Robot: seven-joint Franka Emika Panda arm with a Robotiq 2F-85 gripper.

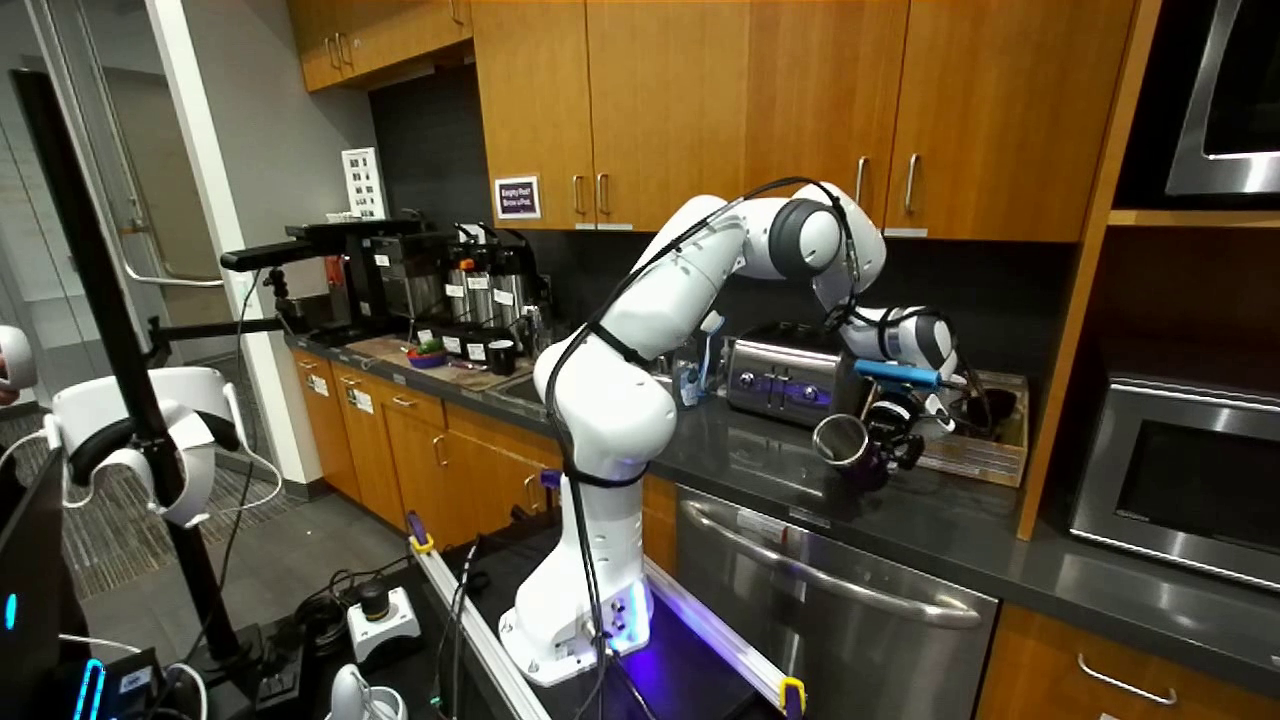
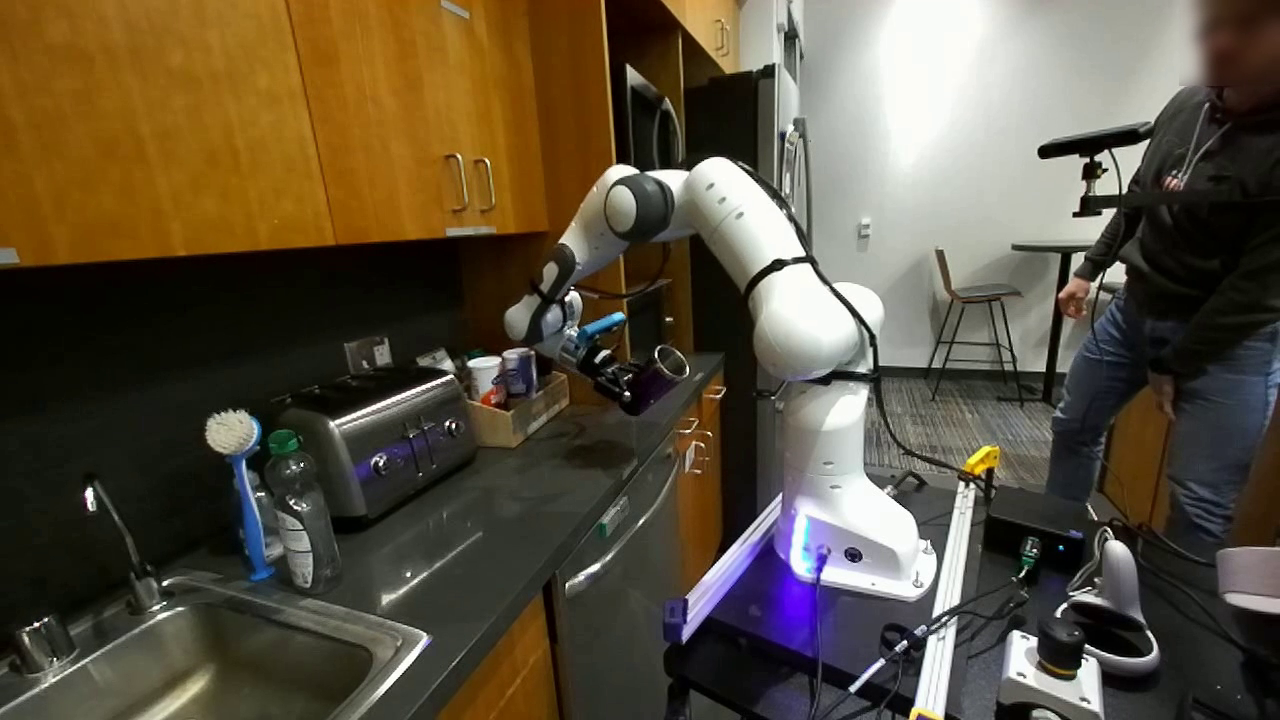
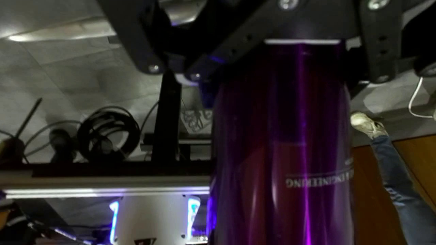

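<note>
The end effector (image 3: 281,85) is clamped around a glossy purple, cylindrical, apparently metal tumbler (image 2: 655,385), tilted, held clear of the dark grey polished worktop (image 2: 470,540), forward and to one side of the boxy brushed-metal toaster (image 2: 400,440). Risk noted: the smooth wall could slip or rotate if the grip loosens. Contents cannot be made out; any liquid could spill, owing to the tilt. A careless swing toward the toaster could strike the pale wooden box (image 2: 532,412) beside it.
</note>
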